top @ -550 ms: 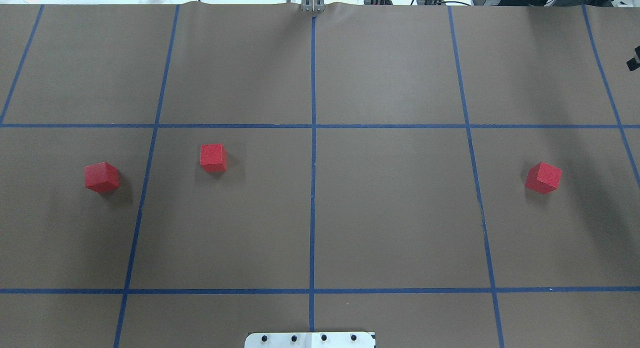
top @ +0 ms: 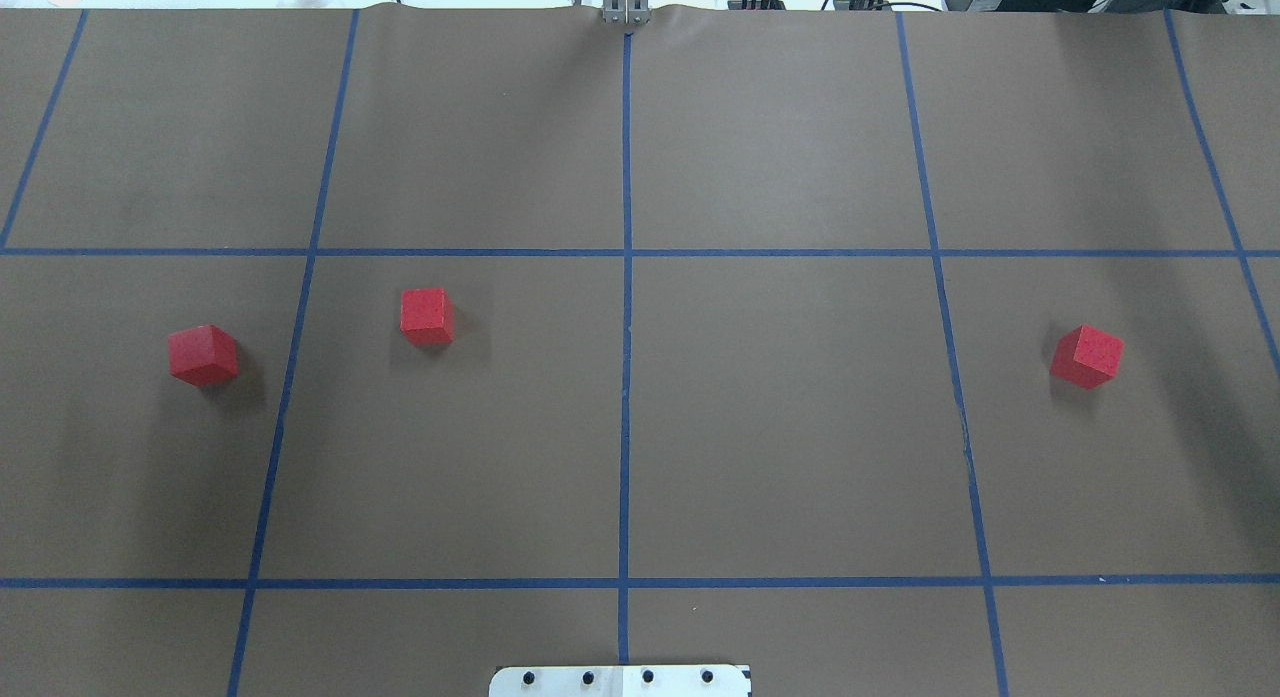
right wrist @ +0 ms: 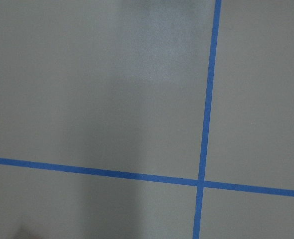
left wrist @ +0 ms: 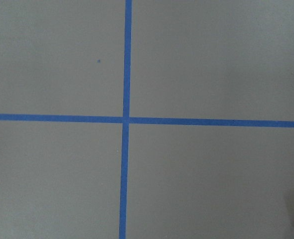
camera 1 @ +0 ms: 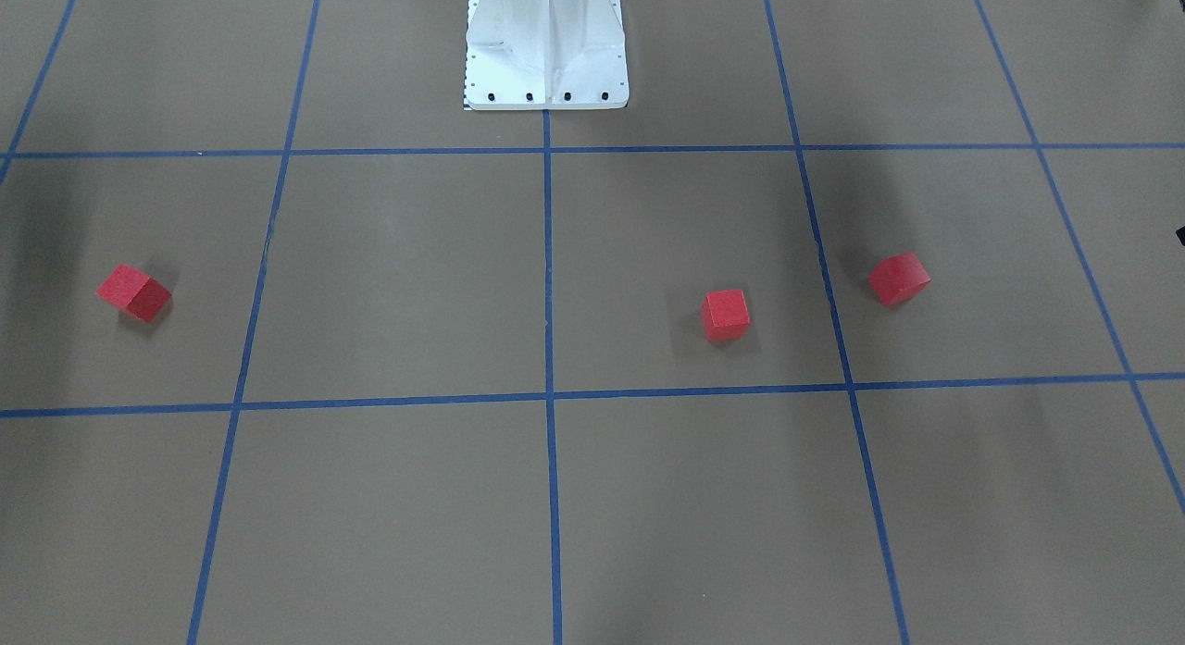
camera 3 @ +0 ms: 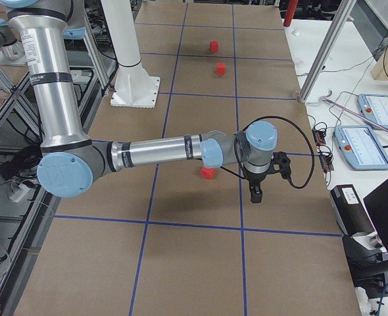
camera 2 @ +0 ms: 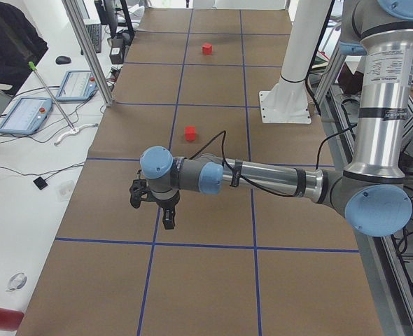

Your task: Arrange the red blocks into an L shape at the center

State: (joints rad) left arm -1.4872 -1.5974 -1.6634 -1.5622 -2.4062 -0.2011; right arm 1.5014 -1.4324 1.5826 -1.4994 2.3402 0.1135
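Brown tabletop's (top: 800,427) red blocks (top: 203,355) (top: 427,315) (top: 1087,356) lie clear of left gripper (camera 2: 154,206) and right gripper (camera 3: 267,181); jaws' spread I cannot tell.

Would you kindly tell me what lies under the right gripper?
Below the right gripper, its wrist view shows only bare brown surface and a blue tape crossing. The nearest red block lies beside it, not under. The gripper hides a little surface in the side view.
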